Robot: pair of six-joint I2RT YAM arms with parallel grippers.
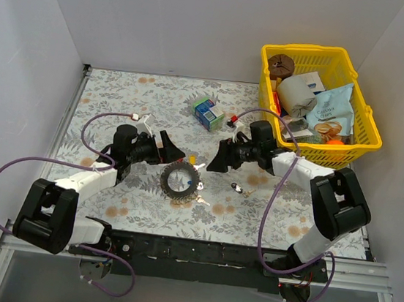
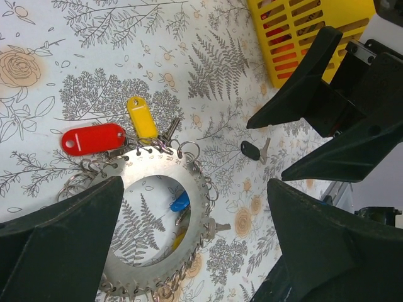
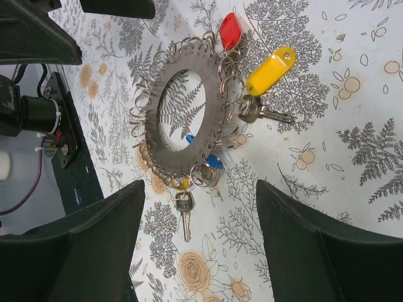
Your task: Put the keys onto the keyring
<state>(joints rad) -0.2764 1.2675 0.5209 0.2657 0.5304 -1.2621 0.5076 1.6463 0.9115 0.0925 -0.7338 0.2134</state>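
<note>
Well, both of my hands are spread wide and neither holds anything. My left hand (image 1: 172,149) hangs just up-left of the flat, wide-banded grey metal keyring (image 1: 167,180), which lies flat on the flower-printed tabletop (image 1: 120,97) between my two arms. In its wrist view the two dark fingers (image 2: 56,242) stand far apart, with the keyring (image 2: 157,165) low between them. Whether a fingertip touches the band, I cannot tell.

My right hand (image 1: 217,159) faces it from the other side, up-right of the keyring, with its jaws not quite as far apart. Its own view looks down on the whole keyring (image 3: 213,113) in the gap between its fingers (image 3: 315,251).

Most of the small metal keys with coloured plastic heads lie along the keyring's edge. A red tag (image 2: 93,138) and a yellow tag (image 2: 142,117) lie side by side just outside the band, and a blue one (image 2: 180,201) sits in the central hole. A bare silver key (image 3: 184,217) trails off the rim toward my right hand. One dark-headed key (image 2: 250,151) lies alone on the tabletop, apart from the keyring and near my right hand's fingertips.

Farther back stand a small blue-green carton (image 1: 208,113) and a yellow plastic basket (image 1: 324,59) full of packets — both well apart from my hands.
</note>
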